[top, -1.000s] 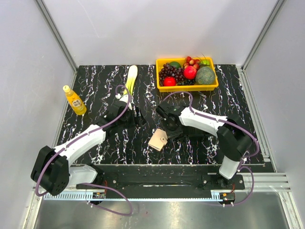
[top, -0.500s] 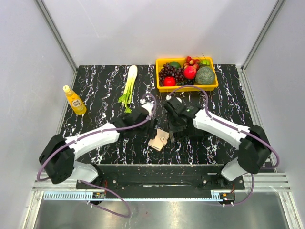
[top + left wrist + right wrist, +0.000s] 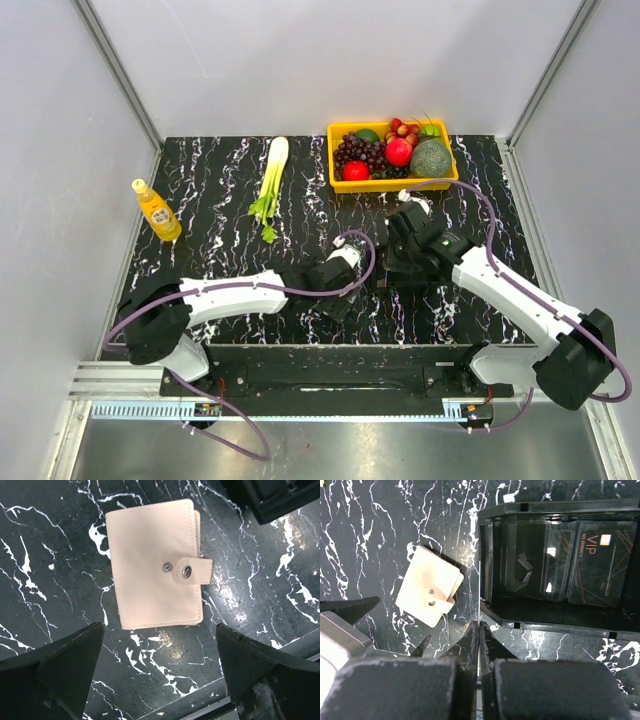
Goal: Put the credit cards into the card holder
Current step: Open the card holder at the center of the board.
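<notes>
Left wrist view: our left gripper (image 3: pixel 159 629) hangs with fingers spread wide right over the beige card holder (image 3: pixel 155 565), which lies folded shut and flat on the black marble table (image 3: pixel 50 555), likely lined up for a grab. Further right, our right gripper (image 3: pixel 479 630) is pinched together on a thin card beside the black tray (image 3: pixel 487 555), where the dark VIP credit cards (image 3: pixel 597 570) wait.

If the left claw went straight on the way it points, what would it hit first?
Probably the closed beige folding card holder lying on the black marbled table, between the open fingers of the left gripper.
</notes>
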Tool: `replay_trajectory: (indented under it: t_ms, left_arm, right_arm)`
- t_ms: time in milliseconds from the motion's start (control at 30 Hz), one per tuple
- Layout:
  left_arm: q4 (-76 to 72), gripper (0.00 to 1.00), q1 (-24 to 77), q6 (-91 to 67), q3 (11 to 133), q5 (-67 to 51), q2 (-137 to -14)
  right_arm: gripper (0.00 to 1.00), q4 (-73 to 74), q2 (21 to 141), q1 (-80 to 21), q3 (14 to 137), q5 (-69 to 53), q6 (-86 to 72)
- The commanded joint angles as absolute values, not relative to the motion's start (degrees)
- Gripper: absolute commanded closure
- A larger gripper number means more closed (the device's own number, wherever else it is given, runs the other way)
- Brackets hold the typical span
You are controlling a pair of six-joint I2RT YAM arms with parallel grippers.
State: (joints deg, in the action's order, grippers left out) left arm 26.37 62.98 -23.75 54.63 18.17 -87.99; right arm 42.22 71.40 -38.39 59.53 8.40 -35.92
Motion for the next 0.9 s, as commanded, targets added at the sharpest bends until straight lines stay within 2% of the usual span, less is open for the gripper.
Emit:
replay_trajectory:
  t_ms: [0, 300, 500, 700, 867]
  left_arm:
    - [26.0, 0.01, 64.5, -25.6, 58.4, 21.7, -90.3]
    - [27.2, 0.03, 65.9, -27.9, 59.9, 24.0, -96.1]
    - [27.0, 0.12, 65.9, -28.6, 61.0, 23.8, -97.4]
    - [26.0, 0.32, 65.8, -28.2, 61.0, 21.9, -98.8]
    - [25.7, 0.35, 65.8, -28.4, 60.6, 21.7, -99.7]
  right_arm:
    - [1.0, 41.1, 68.5, -36.0, 58.5, 9.4, -35.9]
    - [1.0, 41.1, 67.2, -35.5, 57.3, 8.2, -34.7]
    - [1.0, 40.9, 66.2, -35.5, 55.8, 7.6, -34.6]
    - [1.0, 40.9, 64.9, -35.5, 54.8, 7.0, -34.4]
    - [1.0, 40.9, 64.1, -35.4, 54.2, 6.4, -34.5]
